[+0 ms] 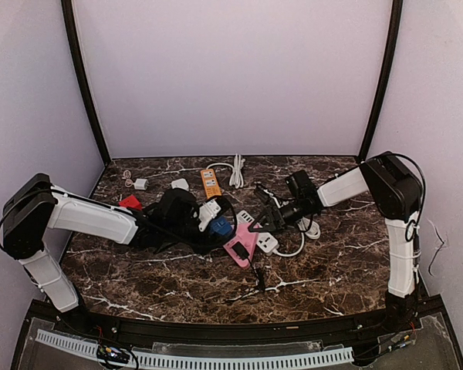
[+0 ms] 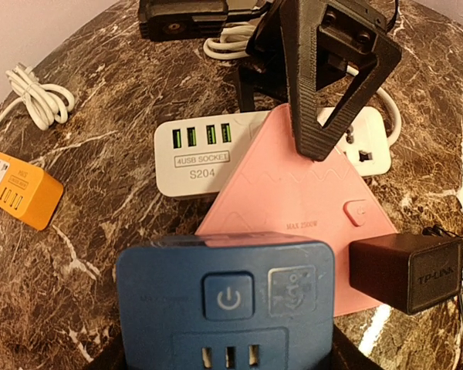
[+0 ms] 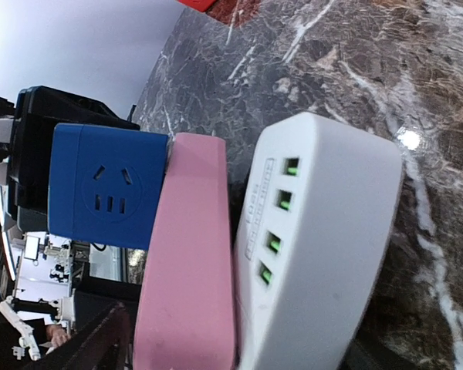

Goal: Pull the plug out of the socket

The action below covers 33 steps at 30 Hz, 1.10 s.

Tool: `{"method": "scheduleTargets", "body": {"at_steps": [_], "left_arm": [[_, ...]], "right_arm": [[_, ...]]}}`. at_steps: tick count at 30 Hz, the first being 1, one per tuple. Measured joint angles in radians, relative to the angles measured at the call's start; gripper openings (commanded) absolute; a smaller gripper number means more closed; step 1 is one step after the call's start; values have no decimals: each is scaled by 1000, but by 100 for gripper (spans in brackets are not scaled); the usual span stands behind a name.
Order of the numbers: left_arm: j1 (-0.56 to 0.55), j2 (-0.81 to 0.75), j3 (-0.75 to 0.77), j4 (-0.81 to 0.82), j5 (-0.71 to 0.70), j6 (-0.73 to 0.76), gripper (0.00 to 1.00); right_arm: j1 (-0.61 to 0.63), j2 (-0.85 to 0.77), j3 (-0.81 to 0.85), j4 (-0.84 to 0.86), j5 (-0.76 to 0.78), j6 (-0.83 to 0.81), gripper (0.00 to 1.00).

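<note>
Orange strip, blue cube socket, pink socket, white strip with green ports, black adapter, white-veined brown surface

Enclosed robot test booth: plain lilac walls around a marble-patterned table.

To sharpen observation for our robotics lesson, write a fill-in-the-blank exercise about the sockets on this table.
The white socket has ___ green USB ports.
The black adapter bears the brand ___.
The triangular socket is coloured ___.
The cube socket with a power button is ___.
Missing: four; TP-LINK; pink; blue.
</note>
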Motion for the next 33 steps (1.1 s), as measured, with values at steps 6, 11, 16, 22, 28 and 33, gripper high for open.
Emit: {"method": "scheduleTargets", "body": {"at_steps": [6,11,16,22,28,33], "left_arm": [[-8,10,0,37,-1,36,17],[-10,18,0,53,-2,45,17],[-12,18,1,53,-6,46,17],[-20,-4,1,33,-6,51,17],[-21,-89,0,-19,-2,89,19],[-23,-187,-41,12,2,151,18]], "right_arm": [[23,21,28,4,-13,15,70],[21,34,30,0,-29,48,63],[20,33,30,0,-31,54,42],[23,28,30,1,-38,52,25],[35,-14,25,0,-48,52,6],[45,-79,25,1,-56,68,0]]}}
